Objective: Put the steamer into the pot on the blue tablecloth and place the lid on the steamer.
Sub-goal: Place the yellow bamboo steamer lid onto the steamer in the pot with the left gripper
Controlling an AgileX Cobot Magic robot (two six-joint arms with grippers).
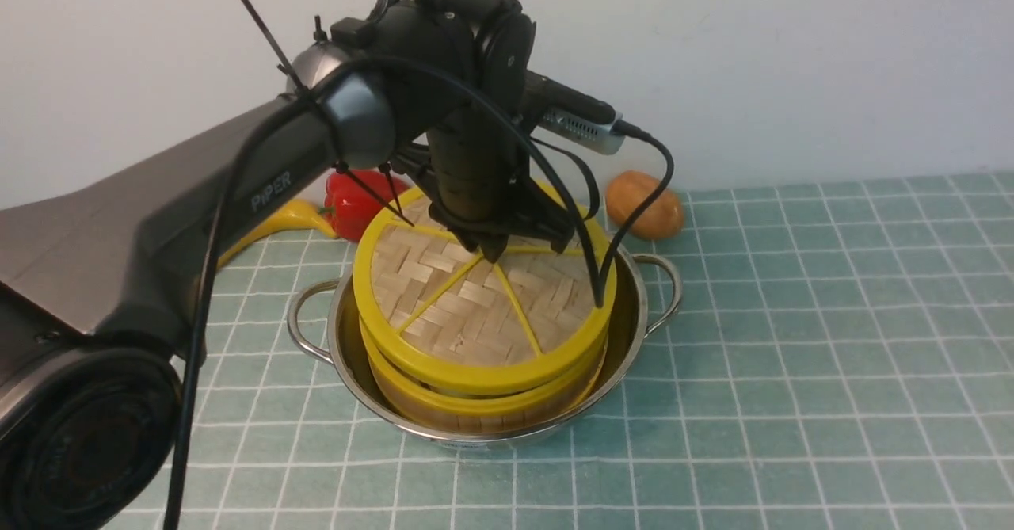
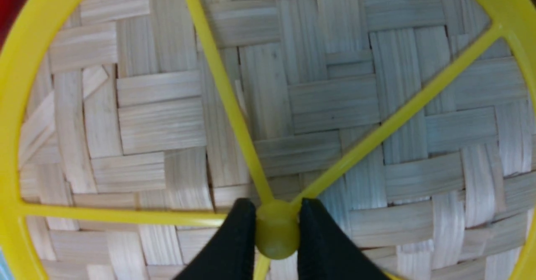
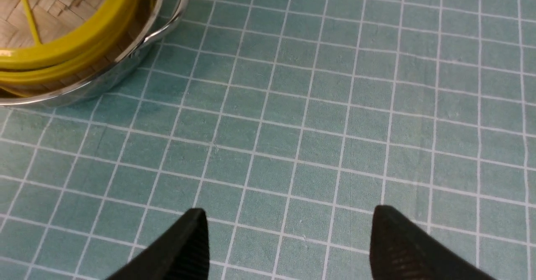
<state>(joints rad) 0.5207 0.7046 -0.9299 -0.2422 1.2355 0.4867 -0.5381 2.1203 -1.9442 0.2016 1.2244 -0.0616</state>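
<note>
The steel pot stands on the blue tablecloth. The steamer sits inside the pot. The woven lid with yellow spokes is over the steamer, tilted, its far side raised. My left gripper is shut on the lid's yellow centre hub, one black finger on each side. My right gripper is open and empty over bare cloth, to the right of the pot; the lid and steamer rim show in that view's corner. The right arm is out of the front view.
A red pepper and a yellow banana lie behind the pot on the left. A brown potato-like thing lies behind it on the right, by the white wall. A black cable hangs over the lid.
</note>
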